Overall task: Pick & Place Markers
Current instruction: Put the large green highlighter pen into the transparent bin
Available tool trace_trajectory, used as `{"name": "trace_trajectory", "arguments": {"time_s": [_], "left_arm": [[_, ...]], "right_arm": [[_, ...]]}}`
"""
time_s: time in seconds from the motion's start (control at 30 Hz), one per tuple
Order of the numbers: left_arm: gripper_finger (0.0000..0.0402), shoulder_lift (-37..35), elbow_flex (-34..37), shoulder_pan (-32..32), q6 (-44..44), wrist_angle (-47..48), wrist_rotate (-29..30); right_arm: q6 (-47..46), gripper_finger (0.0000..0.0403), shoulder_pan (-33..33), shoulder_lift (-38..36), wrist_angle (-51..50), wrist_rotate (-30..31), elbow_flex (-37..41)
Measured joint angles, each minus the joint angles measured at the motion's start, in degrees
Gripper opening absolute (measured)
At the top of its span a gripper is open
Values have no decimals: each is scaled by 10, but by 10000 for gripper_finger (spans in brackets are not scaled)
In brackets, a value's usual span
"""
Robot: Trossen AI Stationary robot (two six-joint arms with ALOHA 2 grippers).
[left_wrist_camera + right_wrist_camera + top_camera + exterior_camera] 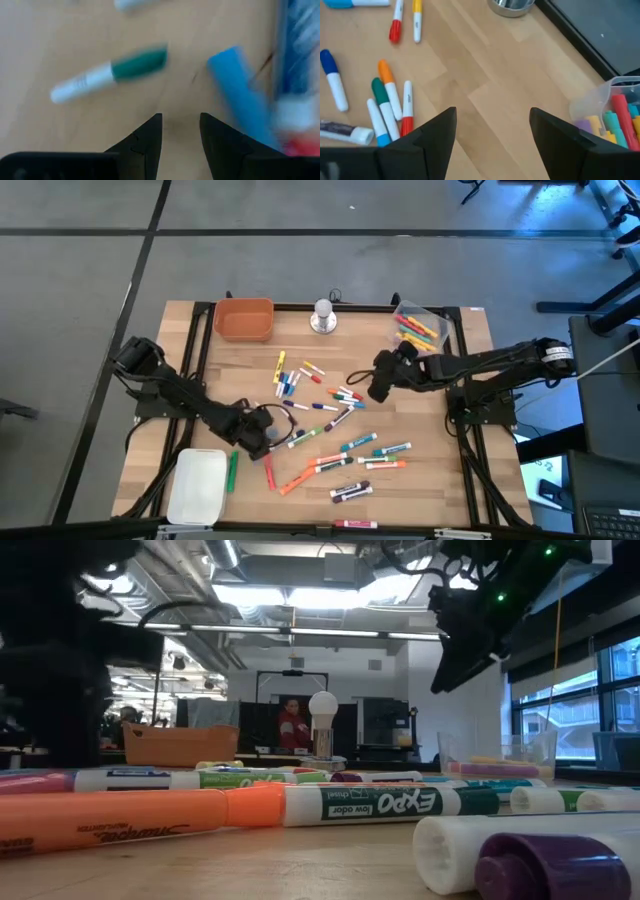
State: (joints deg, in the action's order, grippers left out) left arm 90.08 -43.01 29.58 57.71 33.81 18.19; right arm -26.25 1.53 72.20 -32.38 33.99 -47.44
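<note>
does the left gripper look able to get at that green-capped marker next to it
Probably yes: the left gripper is open and empty just above the table, and the green-capped marker lies alone on bare wood just ahead, nothing between them.

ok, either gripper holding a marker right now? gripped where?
No. The right gripper is open over bare table; the left gripper hangs open above the markers, nothing between its fingers.

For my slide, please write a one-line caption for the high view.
Both open grippers, left and right, hover over markers scattered across a wooden table.
</note>
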Motion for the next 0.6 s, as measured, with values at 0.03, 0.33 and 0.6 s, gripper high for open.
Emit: {"name": "trace_trajectory", "arguments": {"time_s": [0.03,0.33,0.6], "left_arm": [[128,0,-2,0,1,-1,-12],[128,-12,-2,-1,22,10,-37],[127,-58,-36,18,211,54,-70]], "right_arm": [[-3,251,2,0,0,6,0],[-12,251,6,0,13,9,0],[-72,251,62,11,25,9,0]]}}
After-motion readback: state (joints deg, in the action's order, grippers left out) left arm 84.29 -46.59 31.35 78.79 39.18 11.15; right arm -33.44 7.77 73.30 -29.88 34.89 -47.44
